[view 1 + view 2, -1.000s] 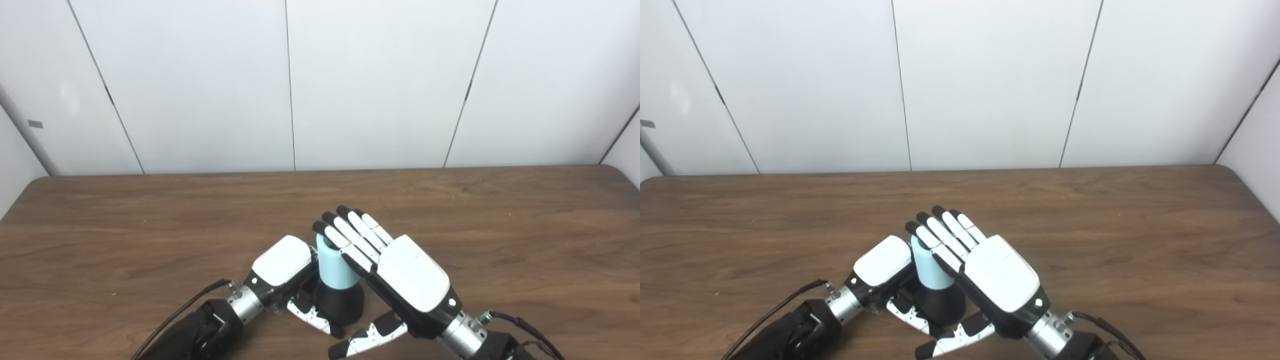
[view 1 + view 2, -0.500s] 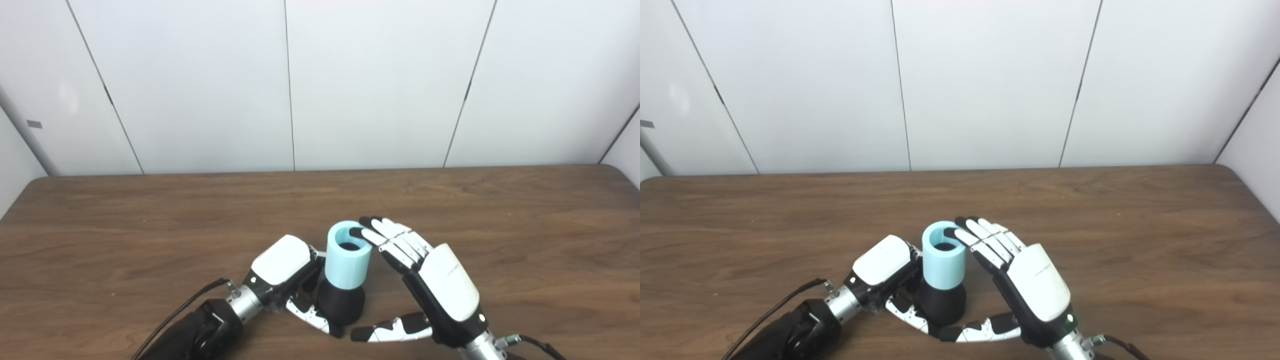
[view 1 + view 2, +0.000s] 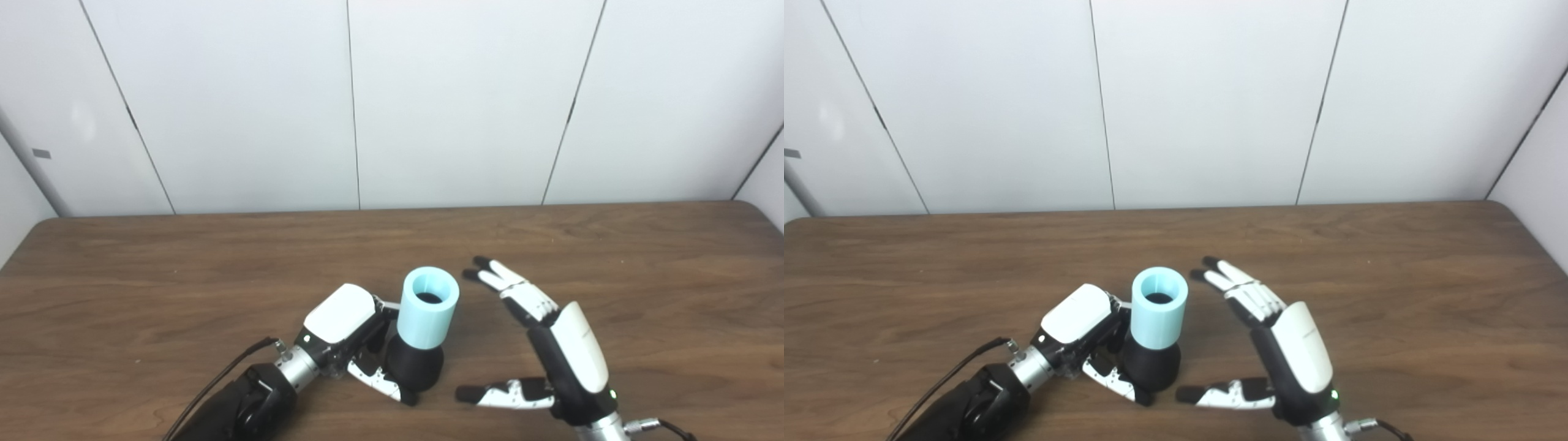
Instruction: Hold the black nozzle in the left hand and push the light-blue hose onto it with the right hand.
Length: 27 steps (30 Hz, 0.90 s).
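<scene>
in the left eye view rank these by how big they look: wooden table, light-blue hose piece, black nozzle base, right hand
1. Brown wooden table, by far.
2. White-and-black right hand, open.
3. Light-blue cylindrical hose piece.
4. Black rounded nozzle base, partly hidden by the left hand, so it looks close to the hose.

A bare test room or lab: a wood-grain table (image 3: pixel 184 269) with rounded corners stands against plain white wall panels (image 3: pixel 245 104) split by thin dark seams.

My left hand (image 3: pixel 343 327) around black bulbous nozzle (image 3: pixel 415 366), light-blue cylindrical hose (image 3: pixel 427 307) on top, right hand (image 3: pixel 554 343) spread, apart.
</scene>
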Each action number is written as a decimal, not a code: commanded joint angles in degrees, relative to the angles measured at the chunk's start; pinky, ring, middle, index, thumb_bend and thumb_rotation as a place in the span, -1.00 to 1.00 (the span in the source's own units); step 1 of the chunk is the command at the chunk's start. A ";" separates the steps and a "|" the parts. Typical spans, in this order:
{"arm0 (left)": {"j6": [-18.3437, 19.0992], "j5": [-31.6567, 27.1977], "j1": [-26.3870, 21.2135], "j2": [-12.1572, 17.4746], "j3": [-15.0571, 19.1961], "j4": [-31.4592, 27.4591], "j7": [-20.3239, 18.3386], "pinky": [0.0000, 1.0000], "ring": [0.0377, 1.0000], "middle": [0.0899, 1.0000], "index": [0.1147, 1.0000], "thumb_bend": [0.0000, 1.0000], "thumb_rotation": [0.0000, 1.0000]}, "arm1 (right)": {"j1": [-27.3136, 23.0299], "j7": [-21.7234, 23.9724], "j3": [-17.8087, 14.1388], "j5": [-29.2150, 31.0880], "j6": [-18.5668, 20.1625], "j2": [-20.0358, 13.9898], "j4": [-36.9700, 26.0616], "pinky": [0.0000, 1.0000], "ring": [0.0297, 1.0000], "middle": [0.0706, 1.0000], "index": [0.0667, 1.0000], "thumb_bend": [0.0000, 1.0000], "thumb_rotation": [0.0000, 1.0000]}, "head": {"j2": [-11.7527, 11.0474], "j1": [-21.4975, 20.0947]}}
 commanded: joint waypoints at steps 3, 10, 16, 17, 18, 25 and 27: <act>3.59 -0.03 7.14 0.52 -0.34 7.30 -1.88 -0.64 -0.60 -0.26 -0.16 0.04 -0.98 | -1.13 1.59 -1.71 7.78 -1.34 0.12 1.85 0.77 0.90 0.93 0.91 0.47 0.52 | 0.09 -0.01; 3.87 1.77 7.24 0.19 -0.66 7.31 -1.91 -0.66 -0.63 -0.16 -0.17 0.05 -1.00 | -1.21 4.76 -1.97 9.92 -2.02 -0.56 1.91 0.86 0.97 0.99 0.96 0.51 0.58 | 0.03 0.06; 3.13 1.65 7.19 0.05 -0.89 7.85 -1.71 -0.72 -0.69 -0.16 -0.17 0.05 -1.00 | -1.14 6.85 -2.47 10.57 -0.49 -0.60 1.64 0.95 1.00 1.00 1.00 0.61 0.63 | 0.01 0.14; 3.31 1.78 7.18 0.03 -0.96 7.82 -1.79 -0.72 -0.70 -0.16 -0.17 0.05 -1.00 | -0.99 7.58 -2.61 10.63 0.95 -0.60 1.32 0.98 1.00 1.00 1.00 0.67 0.67 | 0.01 0.14; 3.46 2.01 7.17 0.02 -1.07 7.76 -1.82 -0.73 -0.70 -0.16 -0.17 0.05 -1.00 | -0.84 8.31 -2.77 10.64 2.41 -0.54 0.92 0.99 1.00 1.00 1.00 0.73 0.71 | 0.01 0.14; 3.39 2.42 7.09 -0.10 -1.69 8.48 -1.79 -0.71 -0.69 -0.16 -0.17 0.05 -1.00 | -0.59 11.53 -3.75 12.97 6.92 -0.27 0.32 0.98 1.00 1.00 1.00 0.75 0.75 | 0.00 0.11; 3.53 1.94 7.18 -0.21 -1.69 8.58 -2.38 -0.70 -0.67 -0.16 -0.17 0.05 -1.00 | -0.48 12.02 -3.92 13.80 7.63 -0.11 0.15 0.98 1.00 1.00 1.00 0.75 0.75 | 0.10 0.14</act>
